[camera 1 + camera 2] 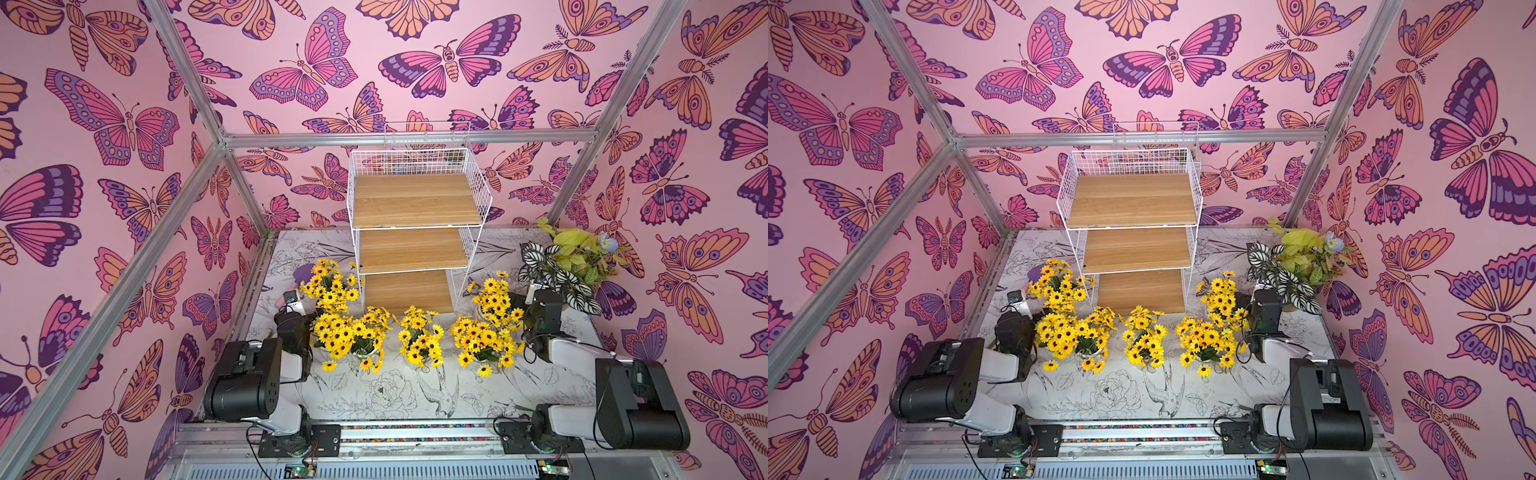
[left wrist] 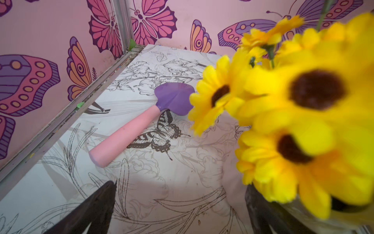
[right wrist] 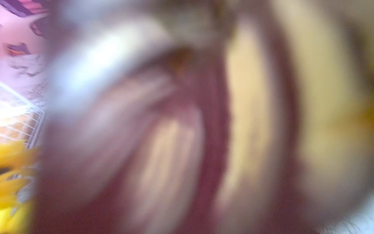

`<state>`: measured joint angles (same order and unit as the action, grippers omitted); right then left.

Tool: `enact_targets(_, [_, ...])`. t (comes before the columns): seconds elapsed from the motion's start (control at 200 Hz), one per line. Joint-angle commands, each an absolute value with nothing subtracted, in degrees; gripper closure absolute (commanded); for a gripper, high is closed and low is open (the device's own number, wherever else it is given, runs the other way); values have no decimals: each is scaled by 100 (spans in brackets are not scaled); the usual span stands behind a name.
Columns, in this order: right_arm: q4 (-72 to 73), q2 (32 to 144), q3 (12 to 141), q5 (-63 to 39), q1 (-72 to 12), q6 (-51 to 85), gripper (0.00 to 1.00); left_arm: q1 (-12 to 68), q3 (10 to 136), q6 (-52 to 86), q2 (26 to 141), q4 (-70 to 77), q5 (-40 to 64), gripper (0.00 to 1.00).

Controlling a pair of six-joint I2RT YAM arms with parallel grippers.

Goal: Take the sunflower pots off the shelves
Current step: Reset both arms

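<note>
Sunflower pots all seem to stand on the table before the shelves, whose three boards are bare, so little looks left. The left gripper is spread apart beside one pot. Whether the right gripper is apart or together I cannot tell, as its wrist view is blurred.

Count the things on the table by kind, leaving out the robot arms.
shelves: 1
sunflower pots: 6, none on the shelves, two crowded close together
leafy plant: 1
toy shovel: 1
Total: 9
</note>
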<state>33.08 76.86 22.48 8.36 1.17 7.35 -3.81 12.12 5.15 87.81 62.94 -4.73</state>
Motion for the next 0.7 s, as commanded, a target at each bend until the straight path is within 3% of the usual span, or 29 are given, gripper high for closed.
enact_targets(0.0, [4234, 7826, 2125, 575, 141, 604, 1, -343, 1313, 309, 8860, 6507, -265, 1])
enact_targets(0.125, [4443, 8079, 2142, 459, 140, 560, 1, -282, 2080, 194, 8762, 5084, -152, 1])
enact_targets(0.32, [5047, 8614, 2086, 444, 140, 567, 1, -174, 2027, -154, 8784, 5249, 291, 1])
enact_targets(0.691, [4770, 8596, 2207, 357, 141, 517, 1, -124, 1978, 203, 8829, 5396, -676, 1])
